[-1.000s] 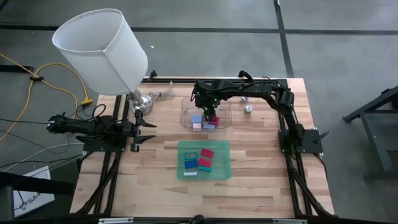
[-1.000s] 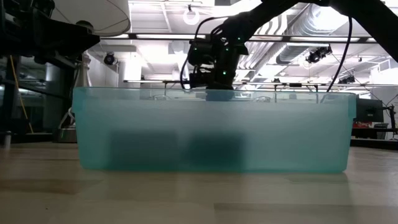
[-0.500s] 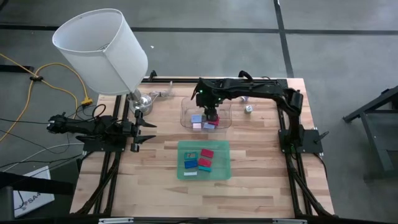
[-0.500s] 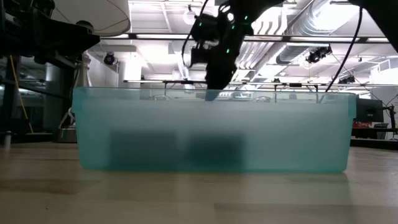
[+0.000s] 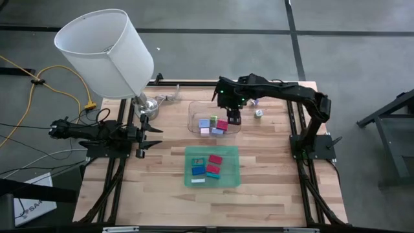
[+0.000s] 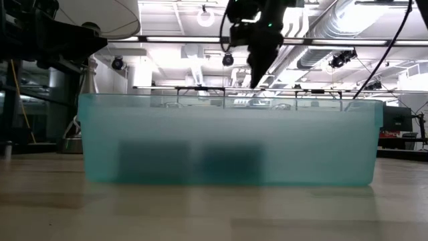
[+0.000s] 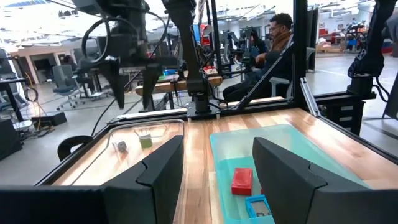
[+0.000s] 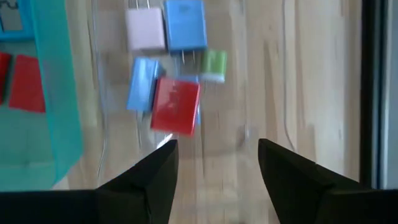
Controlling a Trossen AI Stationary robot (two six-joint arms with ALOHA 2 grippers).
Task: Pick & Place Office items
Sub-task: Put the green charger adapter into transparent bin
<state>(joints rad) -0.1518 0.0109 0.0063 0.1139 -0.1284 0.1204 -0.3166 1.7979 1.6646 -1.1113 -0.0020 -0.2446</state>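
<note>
The office items lie in two trays. In the clear tray at the far middle lie a red block, a blue one, a pale blue one, a pink-white one and a green cube. The green tray nearer the front holds red, teal and blue blocks. My right gripper hangs open and empty, pointing down, above the clear tray's right edge. My left gripper waits open at the table's left edge.
A lamp with a white shade stands at the far left corner. Two small objects lie on the wood right of the clear tray. In the low view the green tray's wall hides the blocks. A person sits beyond the table.
My right gripper has risen out of the clear tray and gone toward the table's right edge, still pointing down. The red block now shows uncovered among the others in the clear tray.
</note>
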